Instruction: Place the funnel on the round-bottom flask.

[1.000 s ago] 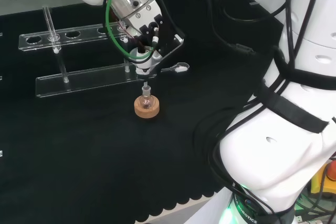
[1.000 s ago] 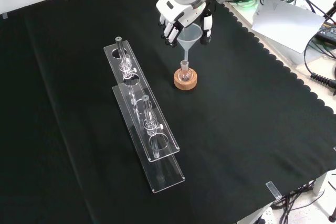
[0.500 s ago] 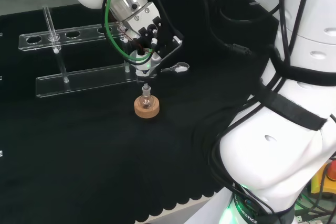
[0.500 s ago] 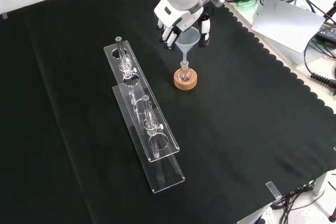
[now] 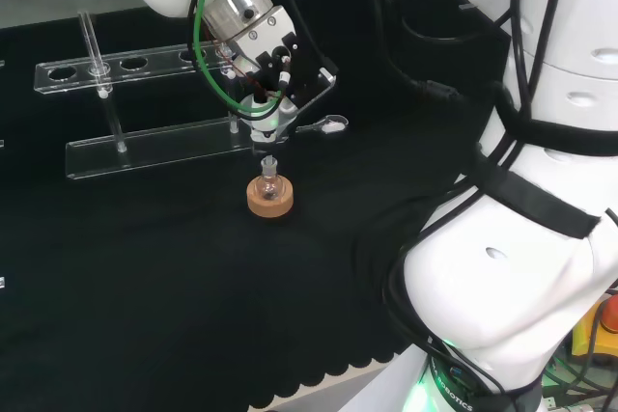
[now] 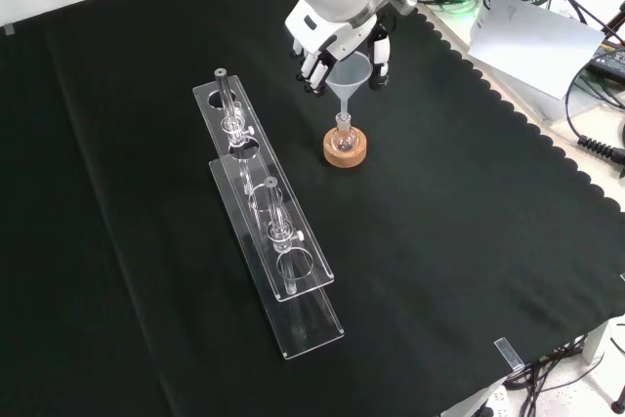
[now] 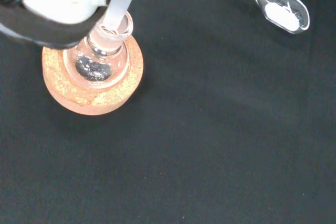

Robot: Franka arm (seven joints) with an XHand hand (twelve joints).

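Funnel (image 6: 353, 73) held up in the hand (image 6: 337, 34), fingers curled round its wide top, thin stem pointing down. Stem tip right at the mouth of the flask (image 6: 344, 127) in the front view, and touching the mouth's rim in the wrist view; cannot tell if inside yet. Flask small and round, sitting upright in a cork ring (image 6: 346, 147) on the black cloth (image 6: 469, 222). Something dark at the bottom of the flask (image 7: 100, 61) in the wrist view. Clear spoon (image 7: 278, 10) with white powder lying flat on the cloth, near the ring (image 5: 270, 197) in the head view, just past the hand (image 5: 270, 60). Clear rack (image 6: 264, 212) long and see-through, to the left of the ring in the front view, with glass tubes (image 6: 226, 103) standing in it. Cloth edge wavy along the upper right of the front view. White paper (image 6: 537, 41) and black cables (image 6: 591, 144) on the bench past the cloth.
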